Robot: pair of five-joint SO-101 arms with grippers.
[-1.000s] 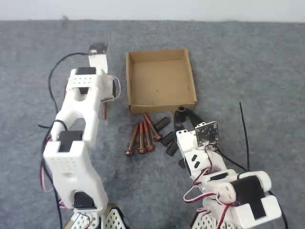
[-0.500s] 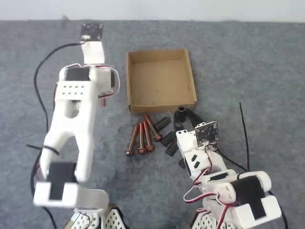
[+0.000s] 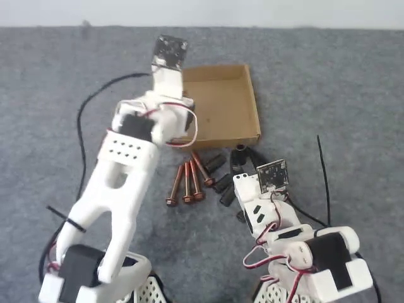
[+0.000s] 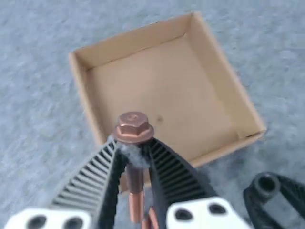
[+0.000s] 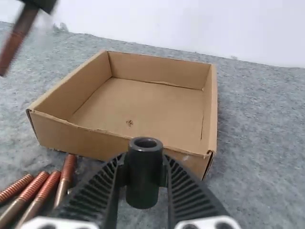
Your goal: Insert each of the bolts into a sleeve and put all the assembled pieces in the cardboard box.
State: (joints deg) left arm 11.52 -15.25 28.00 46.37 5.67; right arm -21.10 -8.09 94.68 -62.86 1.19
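Note:
My left gripper [image 4: 133, 143] is shut on a copper bolt [image 4: 134, 128], held just under its hex head with the shaft hanging down. It hovers over the near-left part of the cardboard box [image 4: 162, 90], [image 3: 218, 104]. In the high view the left arm [image 3: 154, 120] lies across the box's left wall. My right gripper [image 5: 144, 164], [image 3: 240, 155] is shut on a black sleeve [image 5: 144, 168], [image 3: 240, 150], held upright with its bore facing up, just in front of the box [image 5: 138, 102]. The held bolt [image 5: 18, 33] hangs at this view's corner.
Several loose copper bolts [image 3: 187, 180], [image 5: 40, 188] lie on the grey carpet in front of the box. Several black sleeves [image 3: 222, 183] lie beside them, between the bolts and the right arm. A black cable [image 3: 323, 170] trails on the right.
The left arm has swung right, from the carpet left of the box to over the box's near-left corner, carrying the bolt. The right arm has stayed still with its sleeve.

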